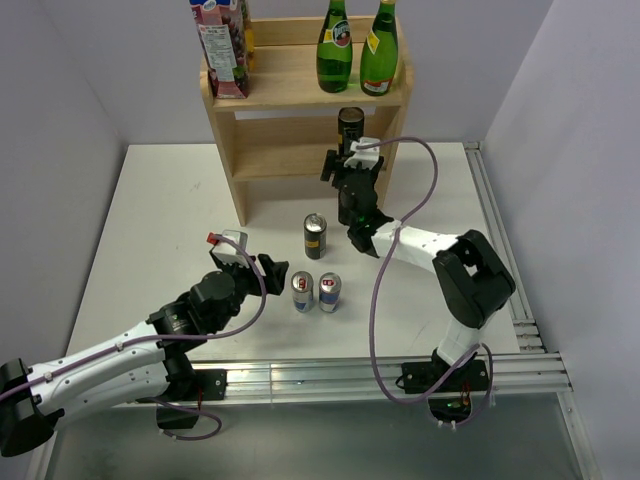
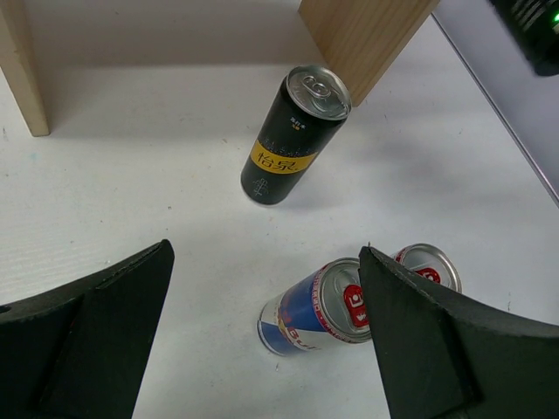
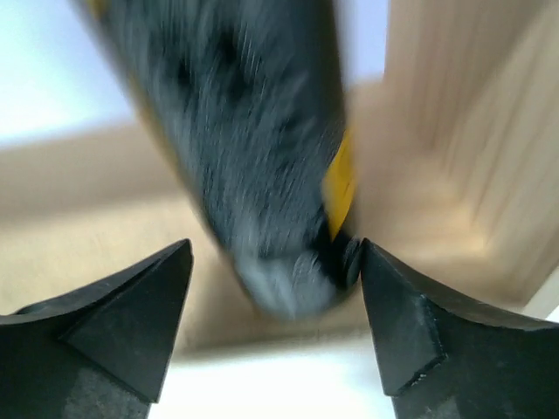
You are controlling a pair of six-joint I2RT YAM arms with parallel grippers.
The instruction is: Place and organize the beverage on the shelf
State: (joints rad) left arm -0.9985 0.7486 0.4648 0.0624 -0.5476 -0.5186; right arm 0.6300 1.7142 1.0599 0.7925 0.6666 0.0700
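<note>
right gripper point(image 1: 350, 160) point(image 3: 275, 249): jaws apart, not clamping anything. It is up at the lower tier of the shelf point(image 1: 290, 90) point(image 2: 358, 35), pointing in. A black can point(image 1: 351, 122) point(image 3: 253, 148) with a yellow band sits right at its fingertips. The wrist view is badly blurred: there is a clear gap on the left-finger side, and I can't tell if the right finger touches the can. From above the can stands upright on the lower tier, at the right end beside the side panel

left gripper point(image 1: 262, 268) point(image 2: 266, 262): jaws wide apart, nothing between them. It hangs above the table point(image 1: 160, 220) in front of the shelf, aimed nearly level toward the loose cans

on the table: a second black can point(image 1: 315, 236) point(image 2: 293, 140) stands upright, just in front of the middle of the shelf. Two blue cans point(image 1: 303, 292) point(image 2: 314, 305) stand side by side nearer the arm bases, apart from it. In the left wrist view the right one of the pair is partly hidden behind a finger

shelf top tier: two green bottles point(image 1: 335, 50) upright at the right end, a carton point(image 1: 225, 45) at the left end
</note>
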